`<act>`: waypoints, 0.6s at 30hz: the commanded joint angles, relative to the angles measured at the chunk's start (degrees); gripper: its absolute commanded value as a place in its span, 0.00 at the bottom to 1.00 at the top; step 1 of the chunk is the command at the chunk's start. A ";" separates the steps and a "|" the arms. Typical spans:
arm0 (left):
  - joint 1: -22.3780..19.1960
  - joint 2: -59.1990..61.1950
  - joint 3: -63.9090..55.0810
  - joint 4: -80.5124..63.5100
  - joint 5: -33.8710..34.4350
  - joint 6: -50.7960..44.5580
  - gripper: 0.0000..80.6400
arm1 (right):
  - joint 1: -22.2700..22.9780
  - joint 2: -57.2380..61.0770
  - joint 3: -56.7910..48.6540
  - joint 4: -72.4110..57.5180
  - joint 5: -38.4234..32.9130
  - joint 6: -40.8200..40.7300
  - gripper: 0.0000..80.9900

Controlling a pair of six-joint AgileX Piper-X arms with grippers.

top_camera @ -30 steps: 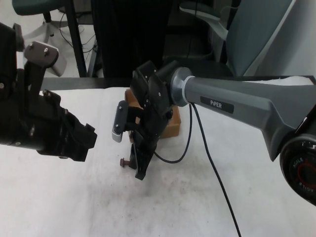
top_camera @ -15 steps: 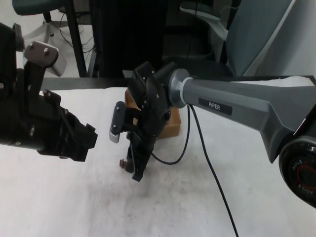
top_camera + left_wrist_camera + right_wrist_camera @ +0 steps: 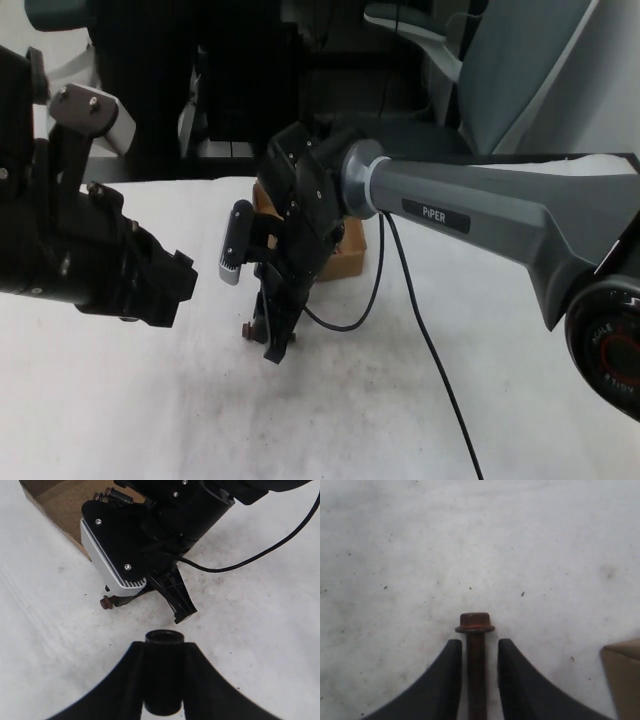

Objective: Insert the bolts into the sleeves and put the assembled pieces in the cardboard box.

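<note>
The right gripper (image 3: 272,350) points down at the white cloth-covered desk (image 3: 120,400), in front of the open brown cardboard box (image 3: 350,258). In the right wrist view its two black fingers (image 3: 447,680) lie along either side of a rusty brown bolt with a flanged hexagonal head (image 3: 475,622). The bolt lies flat on the desk. Its head pokes out just past the fingertips and its shank runs back between them. A thin strip of desk shows on each side of the shank, so the fingers are released, close around the bolt but not clenched on it. A corner of the box sits at the edge of that view, well apart from the bolt.

The left gripper (image 3: 164,650) hangs over the desk, facing the right gripper from a short way off. Its fingers (image 3: 122,680) are clenched on a short black cylindrical sleeve (image 3: 164,680), which stands between them with its open end towards the bolt (image 3: 105,602).

From the left wrist view, the box (image 3: 55,502) lies just behind the right arm's wrist. Inside it are dark pieces with rusty ends (image 3: 117,495), partly hidden by the arm. A thin black cable (image 3: 260,555) trails from the right arm across the desk.
</note>
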 commanded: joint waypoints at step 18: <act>0.12 -0.80 -0.62 -0.61 0.49 -0.20 0.00 | 1.43 0.40 -0.61 -0.83 2.14 0.03 0.01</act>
